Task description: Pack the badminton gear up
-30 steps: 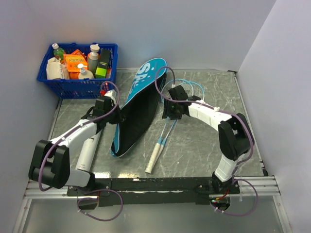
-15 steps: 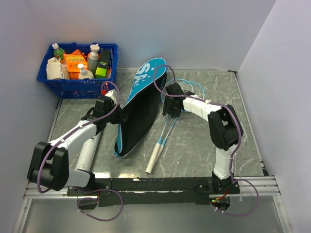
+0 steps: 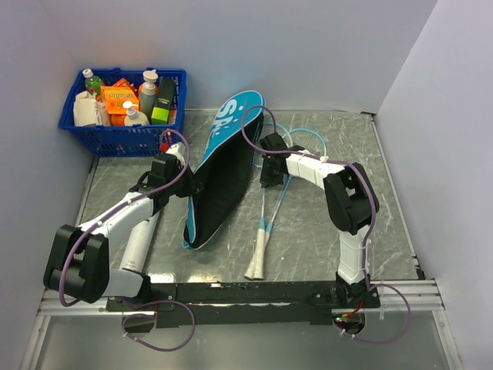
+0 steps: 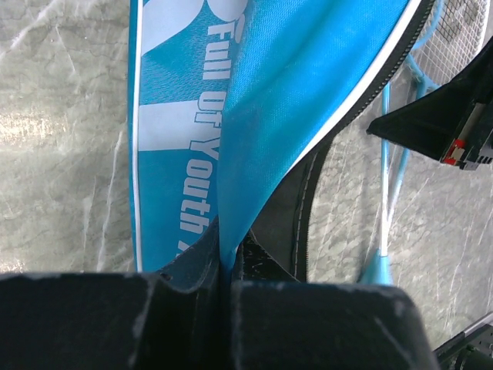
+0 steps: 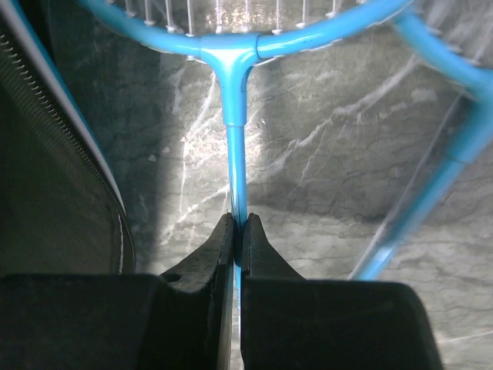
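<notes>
1. Pinching the racket [image 5: 235, 154] by its thin blue shaft just under the head, the right pincer [image 5: 237, 229] is clamped tight on it.
2. The left pincer [image 4: 228, 260] is closed too, gripping a fold of the teal cover [image 4: 300, 92], which gapes open.
3. The racket lies on the desk [image 3: 323, 231] just right of the cover, handle toward the arm bases.

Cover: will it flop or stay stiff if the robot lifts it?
Probably floppy: the cover creases into a fold where the left tool pinches it. Likely light, since it looks like thin fabric. It may sag open, as its zip edge gapes.
</notes>
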`<act>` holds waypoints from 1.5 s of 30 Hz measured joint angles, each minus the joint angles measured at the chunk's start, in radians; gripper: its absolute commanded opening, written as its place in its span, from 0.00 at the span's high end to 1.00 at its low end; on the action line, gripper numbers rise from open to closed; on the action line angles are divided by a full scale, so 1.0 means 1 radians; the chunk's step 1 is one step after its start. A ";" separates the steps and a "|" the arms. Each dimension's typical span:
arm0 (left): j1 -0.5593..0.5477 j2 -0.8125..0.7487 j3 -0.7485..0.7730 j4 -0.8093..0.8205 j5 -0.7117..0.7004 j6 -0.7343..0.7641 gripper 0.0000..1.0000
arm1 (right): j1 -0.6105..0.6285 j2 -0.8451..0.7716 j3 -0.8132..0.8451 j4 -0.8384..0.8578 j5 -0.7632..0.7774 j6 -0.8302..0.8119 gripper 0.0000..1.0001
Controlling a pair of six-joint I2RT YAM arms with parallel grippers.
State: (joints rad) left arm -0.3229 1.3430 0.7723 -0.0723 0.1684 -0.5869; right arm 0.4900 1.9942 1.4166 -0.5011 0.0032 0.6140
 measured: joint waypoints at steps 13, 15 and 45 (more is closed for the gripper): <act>-0.051 0.022 0.003 0.005 -0.098 -0.015 0.99 | -0.008 -0.174 -0.151 -0.038 0.109 -0.061 1.00; -0.072 0.033 0.015 0.000 -0.122 -0.020 0.99 | -0.010 -0.239 -0.193 -0.044 0.129 -0.070 1.00; -0.444 0.220 0.244 -0.102 -0.435 -0.082 0.99 | 0.153 -0.670 -0.516 -0.147 -0.011 -0.057 1.00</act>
State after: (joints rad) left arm -0.7670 1.5635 1.0161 -0.1745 -0.2668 -0.6693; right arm 0.6434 1.3239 0.9009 -0.6483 -0.0074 0.5568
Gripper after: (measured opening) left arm 0.054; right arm 0.042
